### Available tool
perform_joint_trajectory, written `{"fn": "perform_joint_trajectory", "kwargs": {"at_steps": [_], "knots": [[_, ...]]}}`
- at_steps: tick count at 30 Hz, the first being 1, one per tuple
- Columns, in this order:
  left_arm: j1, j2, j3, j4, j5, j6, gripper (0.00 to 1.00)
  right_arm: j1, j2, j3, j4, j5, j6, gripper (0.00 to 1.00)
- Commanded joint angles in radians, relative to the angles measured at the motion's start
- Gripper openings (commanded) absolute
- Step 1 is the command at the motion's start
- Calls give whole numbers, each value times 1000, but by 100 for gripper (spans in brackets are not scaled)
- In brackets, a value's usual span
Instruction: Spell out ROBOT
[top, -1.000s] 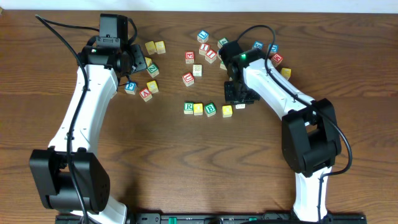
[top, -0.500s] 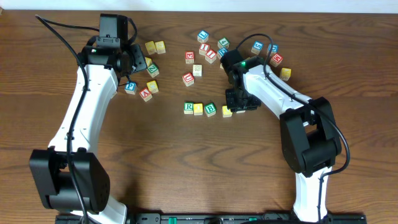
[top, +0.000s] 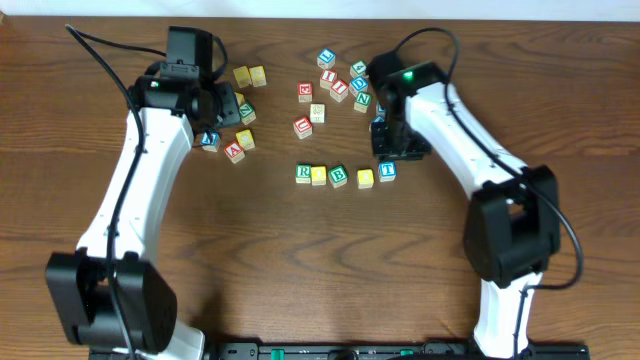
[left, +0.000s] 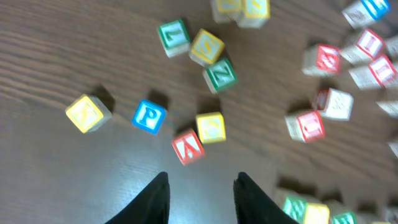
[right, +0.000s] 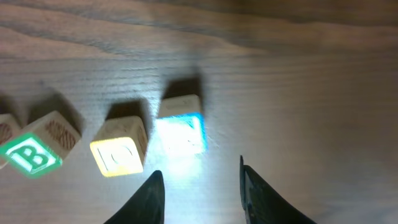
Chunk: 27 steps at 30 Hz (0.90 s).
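Observation:
A row of five cubes lies mid-table: green R (top: 303, 172), a yellow-topped cube (top: 319, 176), green B (top: 338, 176), yellow O (top: 365, 178) and blue T (top: 387, 171). My right gripper (top: 394, 146) hovers just behind the T, open and empty. In the right wrist view the B (right: 31, 155), the O (right: 118, 152) and the T (right: 181, 130) sit just ahead of the right gripper (right: 200, 186), and none is between the fingers. My left gripper (top: 226, 108) is at the back left, open, holding nothing. The left wrist view shows the left gripper (left: 200, 190) above bare wood.
Loose cubes lie near the left gripper: a blue P (left: 149, 116), a red-lettered one (left: 188, 147), yellow ones (left: 211, 127) and a green Z (left: 221, 74). More cubes cluster at the back middle (top: 335, 85), with red-lettered ones (top: 303, 127) in front of them.
The right gripper came down at the row's right end, let go of the blue T there and drew back toward the far side. The left gripper's jaws narrowed and shifted slightly toward the front.

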Motion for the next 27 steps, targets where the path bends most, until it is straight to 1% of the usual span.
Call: {"fn": "perform_joint_trajectory", "kwargs": {"at_steps": [1,4,7,9,12,21,27], "knots": [[-44,-44,-10,-52,-2,23,26,-40,-71,26,-26,11,0,34],[-90,-25,-31,-72,-1,23,15,-78,-66,2,-20,10,0,27],[-140,3,-44,-69,-2,18,8,-105,-56,-43,11,6,-1,18],[-173,28,-51,-63,-2,-1,8,-114,-53,-84,65,-11,-4,8],[-201,60,-68,-39,-1,-46,8,-114,-53,-144,153,-46,-22,1],[-207,149,-99,3,0,-60,7,-114,-41,-291,318,-117,-46,1],[-207,238,-100,78,76,-20,8,-114,-40,-325,359,-132,-46,1]]}}
